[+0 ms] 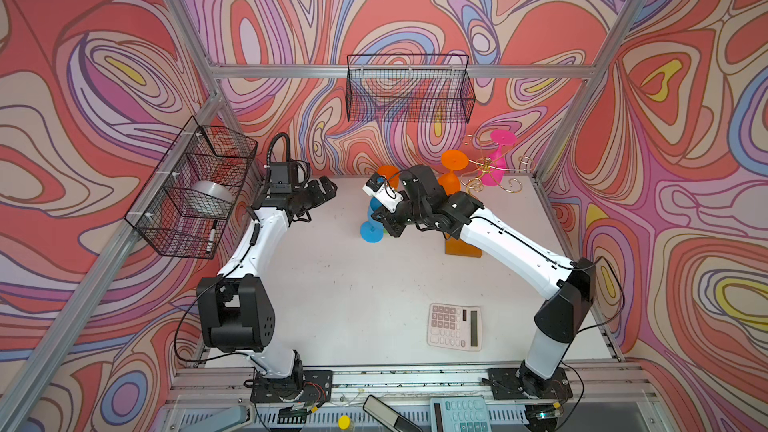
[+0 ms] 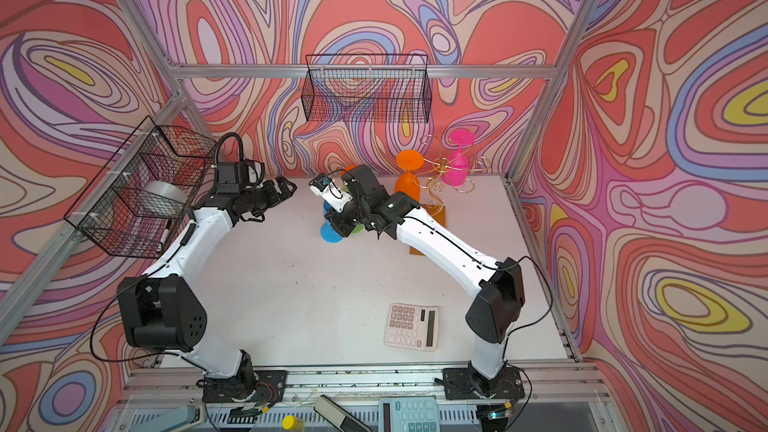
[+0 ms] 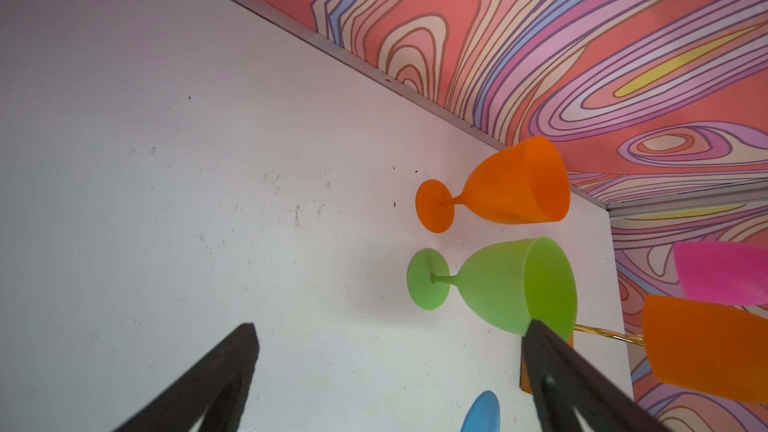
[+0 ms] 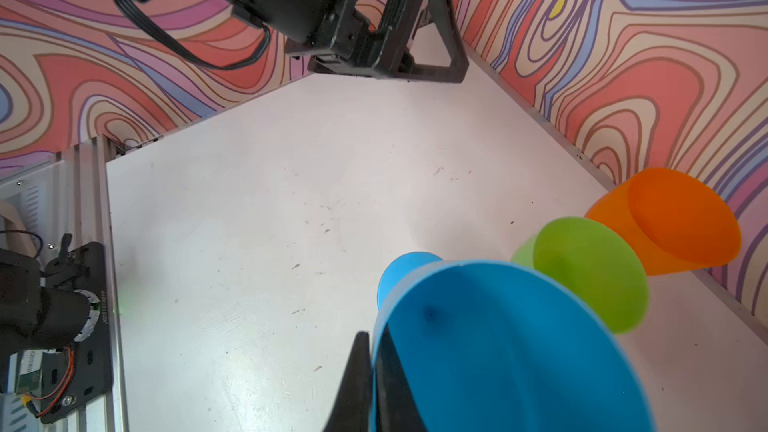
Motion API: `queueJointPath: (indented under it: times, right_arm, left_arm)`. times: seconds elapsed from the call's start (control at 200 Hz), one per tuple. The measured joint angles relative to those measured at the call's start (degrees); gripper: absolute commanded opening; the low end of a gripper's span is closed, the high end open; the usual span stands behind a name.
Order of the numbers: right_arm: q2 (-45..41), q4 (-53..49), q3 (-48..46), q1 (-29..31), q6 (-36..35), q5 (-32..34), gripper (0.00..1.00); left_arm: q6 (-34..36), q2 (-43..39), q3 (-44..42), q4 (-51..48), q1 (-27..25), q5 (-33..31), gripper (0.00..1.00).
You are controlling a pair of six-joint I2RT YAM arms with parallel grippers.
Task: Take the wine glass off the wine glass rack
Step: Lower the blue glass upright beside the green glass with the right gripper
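Blue glass (image 4: pixel 498 347) filled the lower middle of the right wrist view. The right gripper (image 4: pixel 372 336) was clamped on its rim, one finger inside the bowl and one outside, a thin pinch on one side of the wall. Left gripper (image 3: pixel 392 324) stood wide open and empty, up near the back wall, aimed toward the glasses.

The glass was off the rack (image 1: pixel 461 249), clear of its wire arms, over the far middle of the table (image 4: pixel 270 201) and just beside the green glass (image 4: pixel 590 272). I couldn't tell whether its foot was on the table or just above it.

Risks as I read them:
1) With a rim-only grip, the glass could pivot between the fingers or slip. Letting go with the foot not flat would likely tip it.
2) The green glass sat so close that a tip or sideways nudge could knock it over. The two bowls overlapped in the wrist view, and I couldn't tell if they touched.
3) In both top views my right forearm passed over the rack's base, near the hung orange glass (image 1: pixel 449 182) — a careless pull-back could clip the rack.
4) The left gripper was close by, so if both arms went in together they could collide.

Orientation: the long axis ran foot to rim, near vertical as far as I could judge — mouth up toward the wrist camera, foot down toward the table.
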Motion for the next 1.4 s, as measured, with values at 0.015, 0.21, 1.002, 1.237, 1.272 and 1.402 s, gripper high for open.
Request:
queueJointPath:
  times: [0.015, 0.21, 1.002, 1.237, 1.272, 1.402]
  right_arm:
    - [0.26, -0.20, 0.07, 0.09, -0.07, 0.33, 0.00]
    - [3.10, -1.88, 0.09, 0.57, -0.09, 2.91, 0.00]
    - [7.85, -2.12, -4.31, 2.01, 0.13, 8.04, 0.00]
    - [8.07, -0.87, -5.70, 1.99, 0.17, 8.46, 0.03]
    - [8.07, -0.70, -5.70, 1.99, 0.17, 8.44, 0.09]
    - [8.04, -0.20, -5.70, 1.99, 0.13, 8.63, 0.37]
  left_arm:
    - [0.13, 0.02, -0.11, 0.09, 0.00, 0.02, 1.00]
    - [1.86, -0.66, -4.28, 3.56, 0.02, 0.90, 1.00]
    - [3.15, -2.45, -6.69, 6.71, 0.13, 4.00, 1.00]
    - [3.13, -3.45, -7.13, 7.74, 0.15, 4.33, 1.00]
    - [3.13, -3.67, -7.17, 8.00, 0.15, 4.37, 1.00]
    - [3.13, -4.33, -7.23, 8.44, 0.20, 4.44, 1.00]
